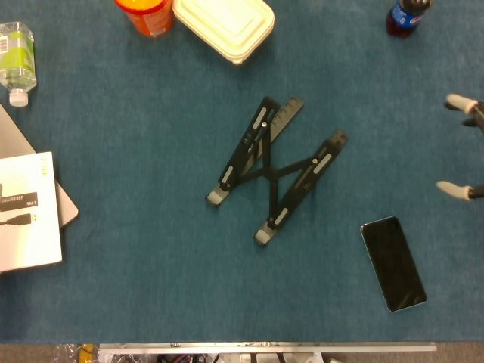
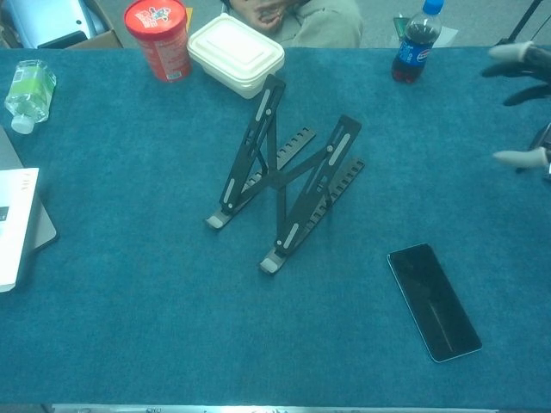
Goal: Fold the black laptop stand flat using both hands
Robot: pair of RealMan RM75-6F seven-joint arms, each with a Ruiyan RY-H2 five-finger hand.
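Note:
The black laptop stand stands unfolded in the middle of the blue table, its two arms raised and crossed by an X brace; the chest view shows the stand propped up on its notched base rails. My right hand enters at the far right edge, fingers spread wide and holding nothing, well to the right of the stand. The chest view shows that right hand hovering above the table's right side. My left hand is in neither view.
A black phone lies near the front right. At the back stand a cola bottle, a cream lunch box and a red can. A water bottle, a laptop and a white box occupy the left.

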